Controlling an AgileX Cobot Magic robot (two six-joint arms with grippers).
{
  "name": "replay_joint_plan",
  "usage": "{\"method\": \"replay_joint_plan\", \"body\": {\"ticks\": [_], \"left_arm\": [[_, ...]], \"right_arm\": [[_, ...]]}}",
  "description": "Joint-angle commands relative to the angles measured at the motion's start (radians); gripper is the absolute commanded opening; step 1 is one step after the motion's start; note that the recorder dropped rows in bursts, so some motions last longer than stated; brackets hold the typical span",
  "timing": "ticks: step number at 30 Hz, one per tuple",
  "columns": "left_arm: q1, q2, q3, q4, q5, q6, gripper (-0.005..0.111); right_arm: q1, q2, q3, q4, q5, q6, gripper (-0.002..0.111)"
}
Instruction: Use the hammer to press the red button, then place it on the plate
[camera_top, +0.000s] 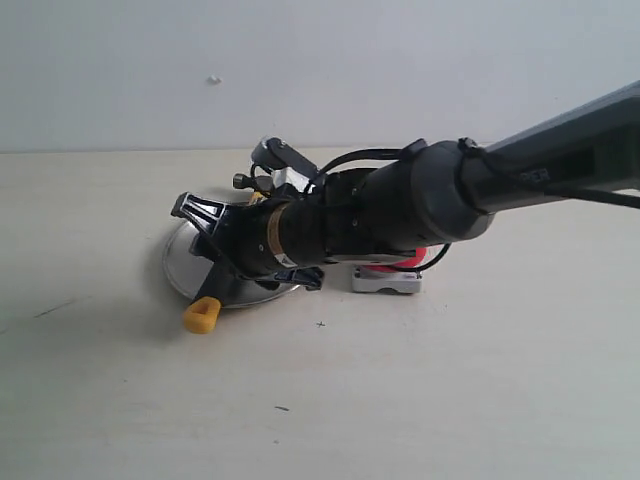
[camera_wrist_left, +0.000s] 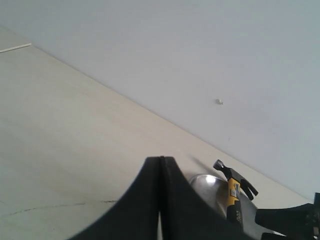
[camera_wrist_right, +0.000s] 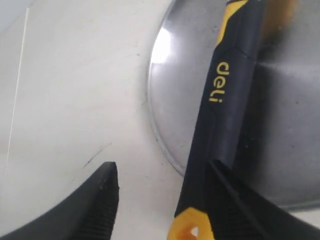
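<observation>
The hammer (camera_wrist_right: 225, 100) lies across the silver plate (camera_wrist_right: 290, 125), its yellow end cap (camera_top: 200, 315) sticking out past the rim onto the table. My right gripper (camera_wrist_right: 161, 170) is partly open above the hammer: one finger overlaps the black handle in view, the other stands well apart over the table. In the exterior view the right gripper (camera_top: 205, 255) reaches across over the plate (camera_top: 180, 262) and hides most of the handle. The red button (camera_top: 405, 263) on its grey base shows only as a sliver under the right arm. My left gripper (camera_wrist_left: 160, 165) is shut on nothing, away from the hammer (camera_wrist_left: 232, 192) and plate (camera_wrist_left: 205, 186).
The light wooden table (camera_top: 420, 400) runs to a white wall (camera_top: 320, 70) behind. The right arm (camera_top: 520, 180) stretches in from the right edge above the button.
</observation>
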Motion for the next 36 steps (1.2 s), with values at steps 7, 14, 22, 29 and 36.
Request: {"method": "replay_joint_plan", "body": {"ticks": [7, 14, 22, 29, 36], "left_arm": [[0.002, -0.007, 0.000, 0.001, 0.000, 0.007, 0.000], [0.002, -0.007, 0.000, 0.001, 0.000, 0.007, 0.000], [0.002, -0.007, 0.000, 0.001, 0.000, 0.007, 0.000], [0.002, -0.007, 0.000, 0.001, 0.000, 0.007, 0.000], [0.005, -0.007, 0.000, 0.001, -0.001, 0.007, 0.000]], "right_arm": [[-0.005, -0.299, 0.255, -0.154, 0.060, -0.086, 0.003], [-0.005, -0.768, 0.619, -0.373, 0.111, -0.164, 0.000], [-0.005, -1.245, 0.838, -0.360, 0.125, -0.190, 0.000], [-0.005, -1.376, 0.838, -0.365, 0.123, -0.193, 0.000], [0.037, -1.462, 0.838, -0.377, 0.179, -0.260, 0.000]]}}
